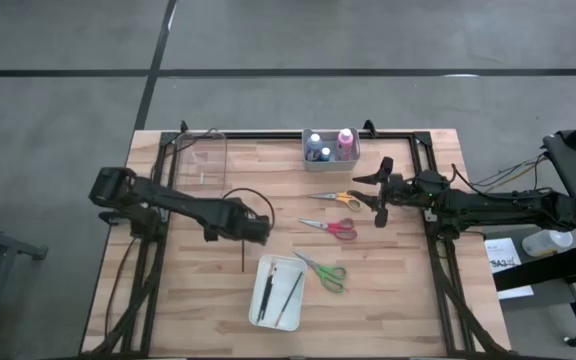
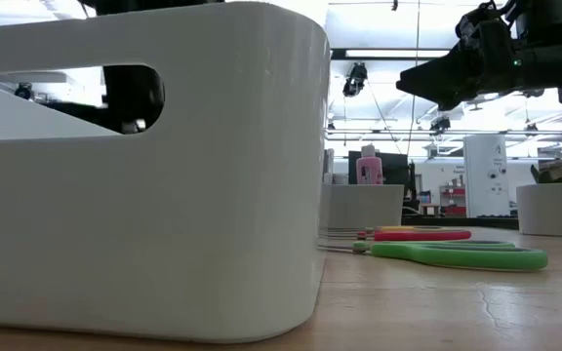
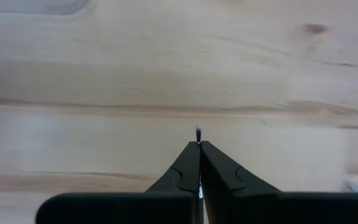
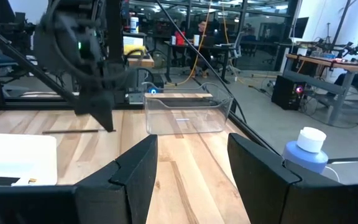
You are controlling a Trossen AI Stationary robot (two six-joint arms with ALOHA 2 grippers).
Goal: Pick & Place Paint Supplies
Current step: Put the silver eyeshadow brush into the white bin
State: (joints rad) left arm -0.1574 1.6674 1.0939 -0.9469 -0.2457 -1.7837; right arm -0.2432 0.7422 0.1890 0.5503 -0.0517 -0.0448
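Right, your left hand [image 1: 252,232] is pinched on a thin dark brush [image 1: 244,255] above the worktop [image 1: 198,290], beside the white tray [image 1: 268,272]. Your right hand [image 1: 382,194] hangs wide, empty, near the orange scissors [image 1: 336,199].

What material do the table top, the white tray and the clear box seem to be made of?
Table top: wood, pale and matte; plank seams, grain and a knot show in the left wrist view.
White tray: probably plastic, opaque and smooth, with rounded corners and a moulded handle slot in the low view.
Clear box: likely transparent plastic, glossy; the wood shows through its walls.
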